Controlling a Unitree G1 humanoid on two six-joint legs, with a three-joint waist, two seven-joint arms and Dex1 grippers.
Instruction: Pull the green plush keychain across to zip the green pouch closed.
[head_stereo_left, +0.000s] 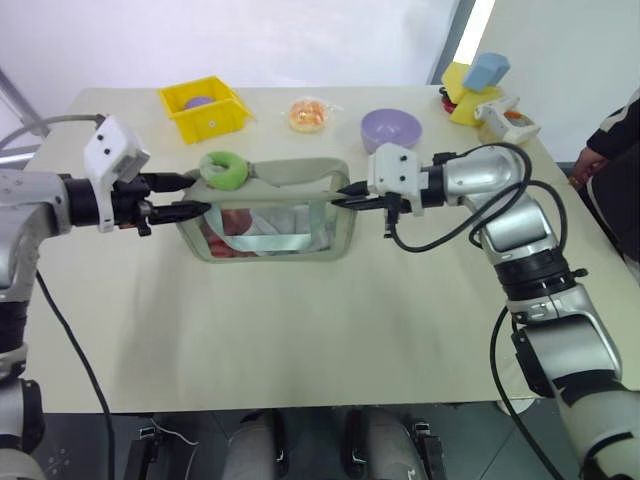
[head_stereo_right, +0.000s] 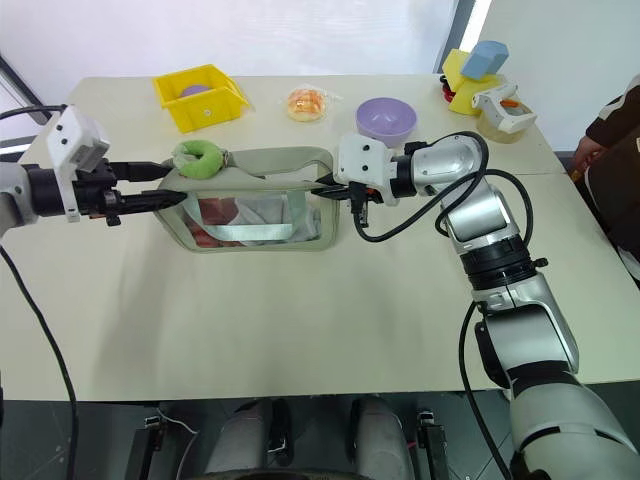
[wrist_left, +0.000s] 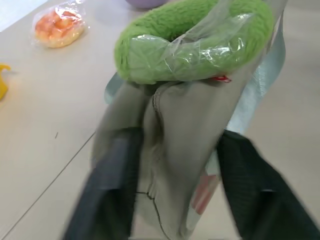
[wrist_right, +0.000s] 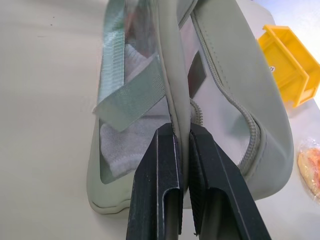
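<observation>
The green pouch (head_stereo_left: 300, 176) lies in the middle of the table, its clear window showing red and white contents. The green plush keychain (head_stereo_left: 225, 170), a lime fuzzy ring in clear wrap, sits at the pouch's left end on top. My left gripper (head_stereo_left: 198, 194) reaches in from the left, level with the table. Its fingers (wrist_left: 115, 170) straddle the pouch's left end just below the keychain, with bunched fabric filling the gap between them. My right gripper (wrist_right: 182, 131) comes from the right and is shut on the pouch's right-end seam.
A yellow bin (head_stereo_left: 205, 108), an orange item in clear wrap (head_stereo_left: 308, 113) and a purple bowl (head_stereo_left: 391, 128) line the far side. Yellow and blue blocks (head_stereo_left: 475, 85) and a white tool (head_stereo_left: 505, 118) stand at the far right corner. A person's sleeve (head_stereo_left: 610, 140) shows at the right edge.
</observation>
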